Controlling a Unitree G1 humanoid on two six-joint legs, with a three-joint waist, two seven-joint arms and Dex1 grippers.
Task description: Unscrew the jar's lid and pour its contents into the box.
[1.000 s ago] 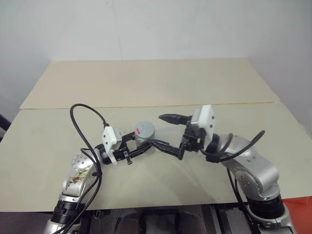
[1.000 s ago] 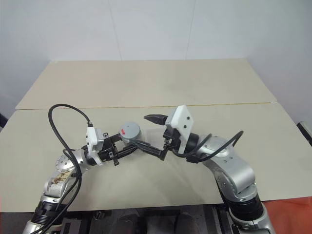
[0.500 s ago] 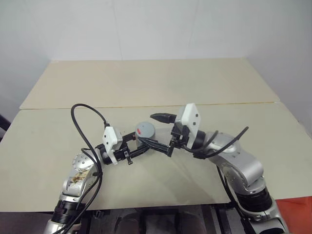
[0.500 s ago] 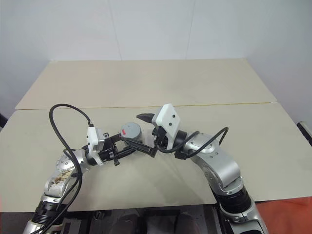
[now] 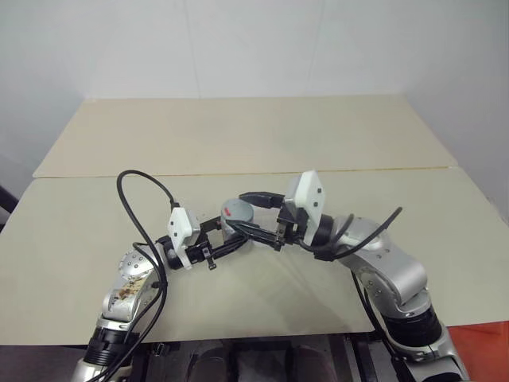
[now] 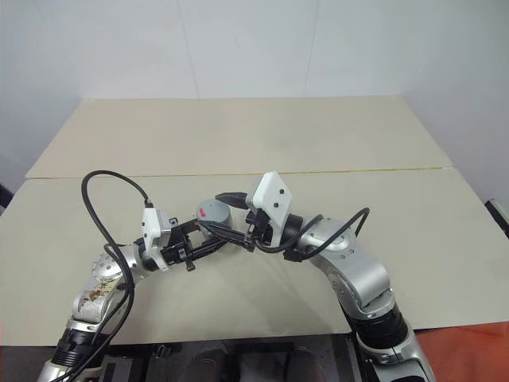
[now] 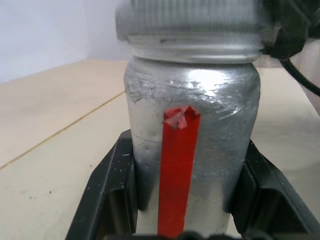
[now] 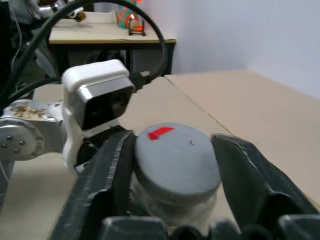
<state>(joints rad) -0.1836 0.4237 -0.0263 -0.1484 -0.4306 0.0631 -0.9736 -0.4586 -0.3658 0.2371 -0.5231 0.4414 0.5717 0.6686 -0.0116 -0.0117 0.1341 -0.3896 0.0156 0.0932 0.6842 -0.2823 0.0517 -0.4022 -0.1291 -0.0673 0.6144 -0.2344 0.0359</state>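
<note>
left claw (image 5: 227, 241) clamped tight on the body of the jar (image 7: 192, 145), holding it upright above the beige counter (image 5: 238, 135). a red vertical stripe (image 7: 177, 170) runs down the jar's silvery side (no readable writing on it). right claw (image 8: 172, 165) partly open, its two black fingers (image 8: 112, 170) flanking the grey lid (image 8: 175, 157), one close against the rim, the other just beside it. the lid sits on the jar and bears a small red mark (image 8: 159, 133).
</note>
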